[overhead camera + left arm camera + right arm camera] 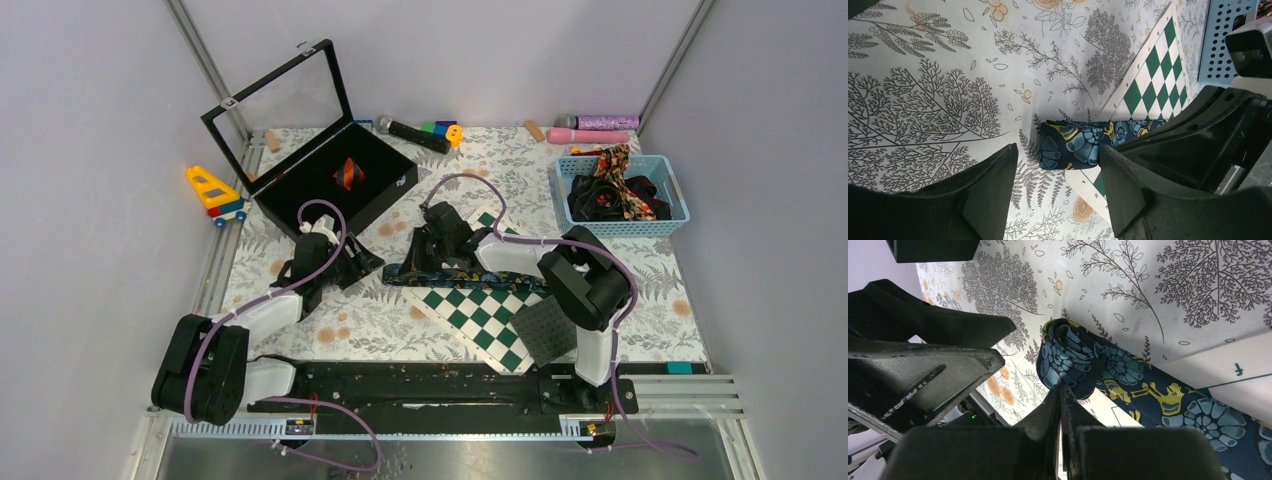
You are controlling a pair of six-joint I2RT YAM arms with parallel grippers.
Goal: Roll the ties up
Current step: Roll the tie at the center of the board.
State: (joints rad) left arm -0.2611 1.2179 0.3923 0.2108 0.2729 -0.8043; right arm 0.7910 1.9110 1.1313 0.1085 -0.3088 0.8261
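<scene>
Black jaws of the right gripper (pixel 1060 399) filled the near part of its wrist view, closed tight with their tips against the near edge of the dark navy fabric necktie printed with blue and yellow flowers (pixel 1128 375); whether they pinched any cloth could not be told. That tie lay flat across the far part of the green-and-white chequered board (pixel 480 315), and only its end, just off the board's left edge, was turned over into a first small fold. The left gripper (pixel 1058 150) hovered near that fold with its jaws apart, holding nothing. Beyond the board to the left, an open black case with a glass lid (pixel 300 200) held a rolled red-orange and black striped tie (pixel 348 173), which looked finished. Beyond the board to the right, a pale blue plastic basket (pixel 621 229) held a heap of loose dark and floral ties (pixel 612 190). By my reading, one roll was done, one was barely begun, and the heap was left to do.
</scene>
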